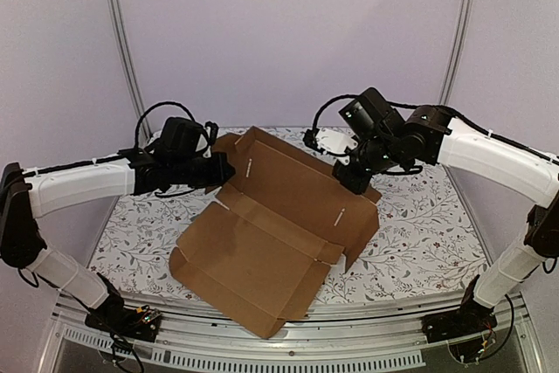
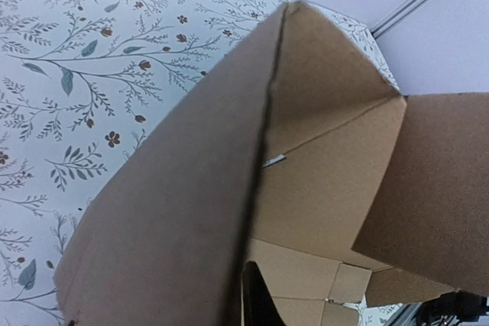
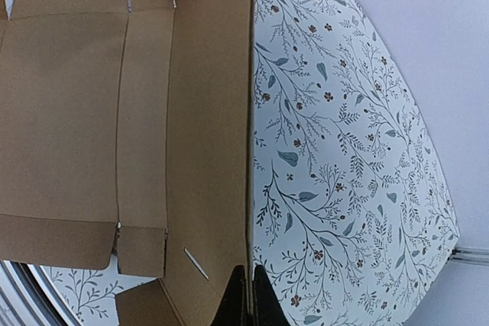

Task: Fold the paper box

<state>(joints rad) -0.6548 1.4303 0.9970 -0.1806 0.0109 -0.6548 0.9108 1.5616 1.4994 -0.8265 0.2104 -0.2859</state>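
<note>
While the paper box (image 1: 262, 242) lies half-formed in the middle of the floral table (image 1: 419, 233), the left gripper (image 1: 224, 169) is beside its far-left flap and the right gripper (image 1: 354, 181) clamps the raised right wall's edge.

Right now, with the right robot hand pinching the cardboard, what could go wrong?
1. The right gripper pinches only a thin edge of the paper box, so a side could slip free and flop flat.
2. If the arms pull unevenly, the cardboard might crease in the wrong place or tear.
3. The box's near corner seems to poke past the front of the table; a tug toward the arms could slide it off.
</note>
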